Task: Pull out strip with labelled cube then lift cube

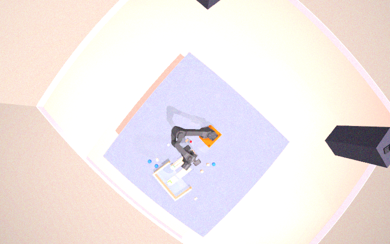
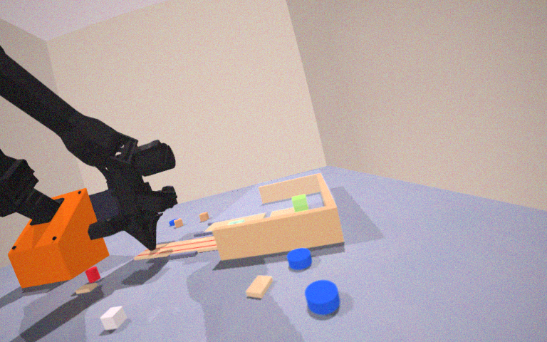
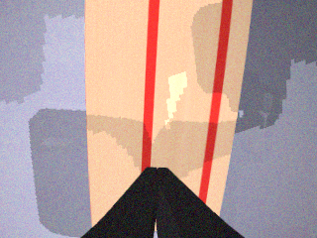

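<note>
My gripper (image 2: 153,246) (image 3: 157,178) is shut, its fingertips at the top of a pale wooden strip (image 2: 193,244) (image 3: 119,74) with two red lines. Nothing shows between the tips. The strip sticks out of the front of a wooden-walled box (image 1: 164,185) (image 2: 278,236). A bright green cube (image 1: 169,181) (image 2: 299,202) stands toward the back of the box. A pale green patch (image 2: 236,221) shows nearer the front, at the pale panel; I cannot read a label on either. The strip's inner part is hidden by the box, and the arm hides the fingertips in the top view.
Dark short bars (image 2: 183,254) lie beside the strip. Blue discs (image 2: 299,258) (image 2: 322,297), a wooden block (image 2: 259,286) and a white cube (image 2: 113,318) lie on the near side. A red cylinder (image 2: 92,273) lies by the orange base (image 2: 40,261). Small wooden cubes (image 2: 204,216) (image 2: 178,222) lie beyond.
</note>
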Motion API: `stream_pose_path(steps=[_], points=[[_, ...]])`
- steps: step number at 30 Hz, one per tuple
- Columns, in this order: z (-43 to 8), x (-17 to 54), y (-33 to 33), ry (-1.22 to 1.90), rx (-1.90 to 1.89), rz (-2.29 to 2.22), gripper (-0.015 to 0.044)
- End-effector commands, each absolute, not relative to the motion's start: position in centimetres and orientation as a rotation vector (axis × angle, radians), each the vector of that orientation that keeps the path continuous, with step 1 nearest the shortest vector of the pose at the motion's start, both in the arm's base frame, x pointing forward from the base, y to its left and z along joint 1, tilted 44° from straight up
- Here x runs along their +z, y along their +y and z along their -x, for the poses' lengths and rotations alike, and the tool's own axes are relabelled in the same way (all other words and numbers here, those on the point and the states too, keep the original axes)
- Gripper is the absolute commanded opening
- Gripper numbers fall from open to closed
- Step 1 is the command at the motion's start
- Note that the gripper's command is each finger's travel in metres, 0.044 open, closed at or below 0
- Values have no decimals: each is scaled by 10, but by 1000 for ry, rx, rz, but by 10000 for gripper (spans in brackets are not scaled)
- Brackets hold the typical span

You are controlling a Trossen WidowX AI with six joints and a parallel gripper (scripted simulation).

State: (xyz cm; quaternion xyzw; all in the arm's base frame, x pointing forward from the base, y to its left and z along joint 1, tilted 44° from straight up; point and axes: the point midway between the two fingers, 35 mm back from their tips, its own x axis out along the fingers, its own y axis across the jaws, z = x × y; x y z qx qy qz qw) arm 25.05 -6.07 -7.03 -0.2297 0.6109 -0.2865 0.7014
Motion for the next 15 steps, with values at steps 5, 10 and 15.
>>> stream_pose_path(steps=[5, 10, 15], points=[[-229, -75, -65, 1392, -651, 512, 0], [-223, -76, -65, 1392, -651, 512, 0], [-216, -77, -65, 1392, -651, 512, 0]])
